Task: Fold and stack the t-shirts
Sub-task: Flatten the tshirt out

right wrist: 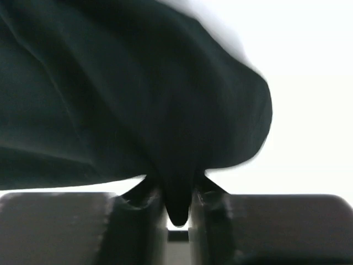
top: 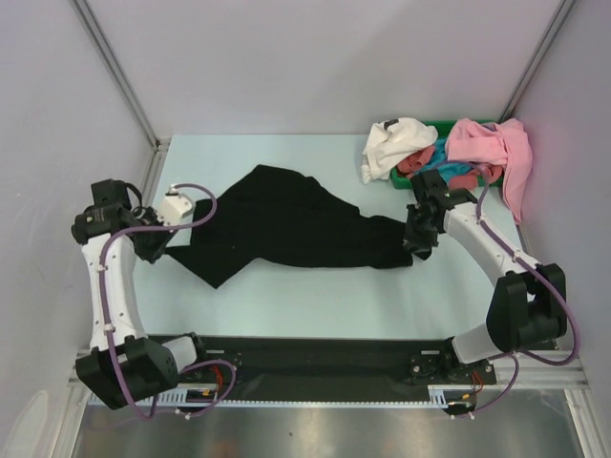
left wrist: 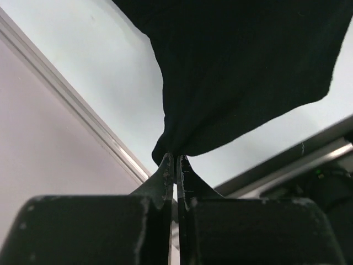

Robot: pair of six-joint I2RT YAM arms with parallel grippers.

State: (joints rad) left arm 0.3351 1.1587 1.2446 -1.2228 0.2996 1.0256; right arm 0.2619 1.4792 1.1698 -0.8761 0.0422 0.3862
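You had the black t-shirt [top: 286, 224] lying on the table [top: 286, 305], long axis left to right. The left gripper [left wrist: 175, 165] pinched its left edge, the right gripper [right wrist: 177, 193] clamped its right end. A white shirt [top: 396, 143] and pink shirt [top: 487, 143] filled the green bin [top: 402, 178] just behind

**Shirt Mid-Table, Heap at Far Right**

The spread t-shirt [top: 296, 224] lay across the middle of the table [top: 286, 305], its ends at the left gripper [top: 158, 248] and right gripper [top: 416, 248]. Behind the right gripper, a heap of t-shirts [top: 420, 143] sat in a bin [top: 439, 123].
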